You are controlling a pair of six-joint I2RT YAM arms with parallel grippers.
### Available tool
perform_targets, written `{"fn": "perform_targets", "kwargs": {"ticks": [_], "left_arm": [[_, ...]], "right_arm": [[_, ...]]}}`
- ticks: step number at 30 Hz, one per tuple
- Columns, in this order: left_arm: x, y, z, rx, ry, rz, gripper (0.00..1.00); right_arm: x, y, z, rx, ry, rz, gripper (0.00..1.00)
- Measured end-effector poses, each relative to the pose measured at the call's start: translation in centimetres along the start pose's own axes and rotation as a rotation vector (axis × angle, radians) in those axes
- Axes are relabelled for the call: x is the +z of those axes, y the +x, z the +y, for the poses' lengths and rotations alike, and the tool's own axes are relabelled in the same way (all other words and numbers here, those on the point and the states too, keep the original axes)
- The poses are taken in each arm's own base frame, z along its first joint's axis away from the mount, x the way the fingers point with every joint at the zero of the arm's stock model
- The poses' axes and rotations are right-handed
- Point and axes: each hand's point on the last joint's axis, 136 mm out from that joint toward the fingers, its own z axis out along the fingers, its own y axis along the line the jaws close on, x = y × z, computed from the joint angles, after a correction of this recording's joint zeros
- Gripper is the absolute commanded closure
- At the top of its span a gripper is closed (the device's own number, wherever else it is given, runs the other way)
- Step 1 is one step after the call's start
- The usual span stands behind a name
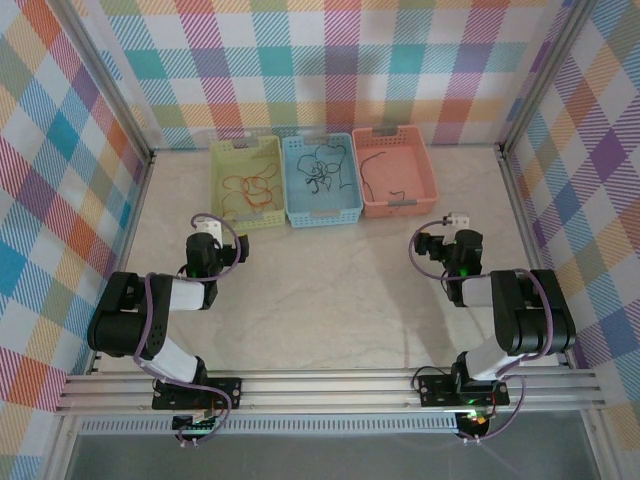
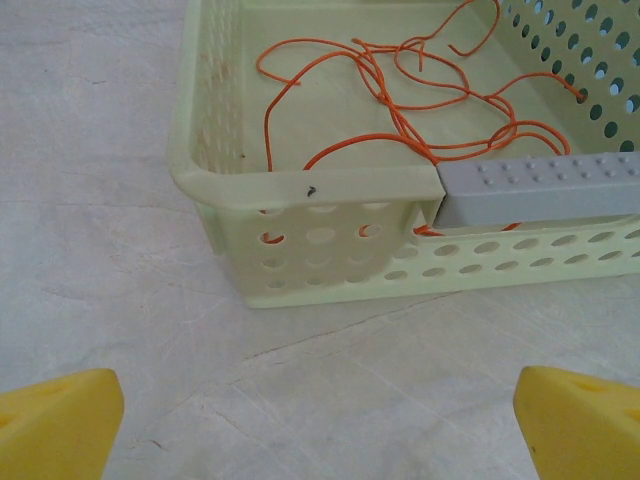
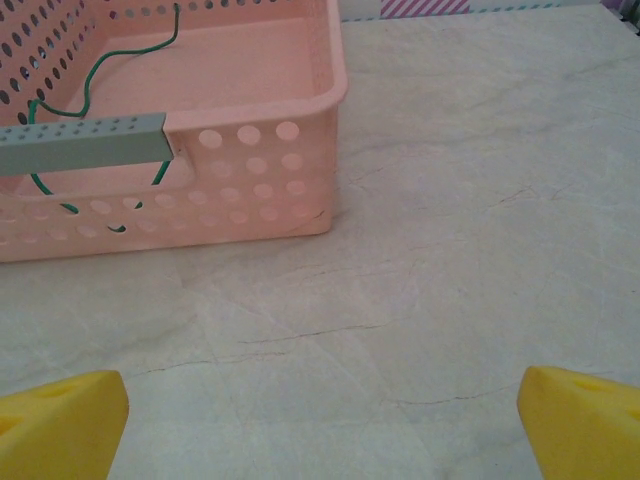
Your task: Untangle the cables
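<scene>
Red-orange cables (image 1: 262, 185) lie looped in the yellow-green basket (image 1: 245, 222). In the left wrist view these orange cables (image 2: 440, 148) cross one another on that basket's floor. Black cables (image 1: 322, 165) lie tangled in the blue basket (image 1: 322, 217). A dark green cable (image 1: 363, 172) curls alone in the pink basket (image 1: 400, 207), and the right wrist view shows this green cable (image 3: 130, 50) through the perforated wall. My left gripper (image 1: 205, 232) hovers open just in front of the yellow-green basket. My right gripper (image 1: 455, 228) stands open to the right of the pink basket's front. Neither holds anything.
The three baskets stand side by side against the back wall. Grey handles (image 2: 540, 185) (image 3: 80, 145) bridge the front rims. Checked walls close in the left, right and back. Bare marbled table lies between the baskets and the arm bases.
</scene>
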Motion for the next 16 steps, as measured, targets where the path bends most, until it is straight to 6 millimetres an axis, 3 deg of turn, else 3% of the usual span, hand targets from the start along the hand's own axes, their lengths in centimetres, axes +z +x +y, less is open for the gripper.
{"fn": "perform_targets", "kwargs": {"ticks": [16], "left_arm": [[0.00, 0.00, 0.00, 0.000, 0.000, 0.000, 0.00]], "right_arm": [[0.10, -0.01, 0.23, 0.000, -0.013, 0.007, 0.00]]}}
